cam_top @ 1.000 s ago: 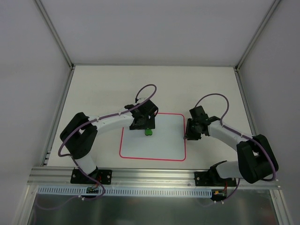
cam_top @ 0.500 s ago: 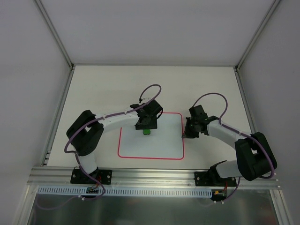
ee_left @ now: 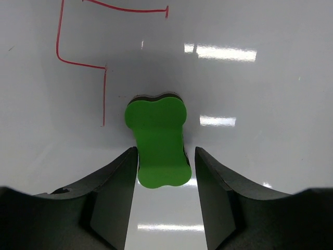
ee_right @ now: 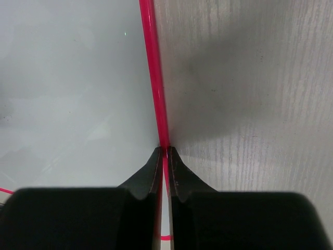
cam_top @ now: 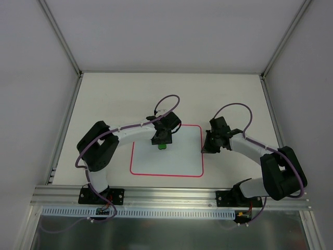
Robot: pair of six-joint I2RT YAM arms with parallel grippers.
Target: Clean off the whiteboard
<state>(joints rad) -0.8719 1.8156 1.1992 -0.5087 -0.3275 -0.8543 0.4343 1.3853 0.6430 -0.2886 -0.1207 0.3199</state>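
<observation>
The whiteboard [cam_top: 171, 162], white with a red-pink border, lies flat on the cream table [cam_top: 114, 94]. My left gripper [cam_top: 162, 138] is over its top middle, part open around a green eraser [cam_top: 163, 146] that rests on the board. In the left wrist view the eraser [ee_left: 157, 136] sits between my fingers [ee_left: 117, 182], and red marker lines [ee_left: 78, 63] remain up and to the left on the board [ee_left: 250, 104]. My right gripper [cam_top: 205, 149] is shut on the board's right edge. The right wrist view shows its tips [ee_right: 166, 149] pinching the red border [ee_right: 151, 62].
Metal frame rails run along the table's left side [cam_top: 65, 130] and right side [cam_top: 273, 120]. White walls enclose the back. The arm bases sit on the rail at the near edge [cam_top: 166, 195]. Bare table [ee_right: 250, 104] lies right of the board.
The whiteboard has slid slightly left with my right gripper on its edge. My left arm has folded, its elbow moving right, while the eraser stays near the board's top middle.
</observation>
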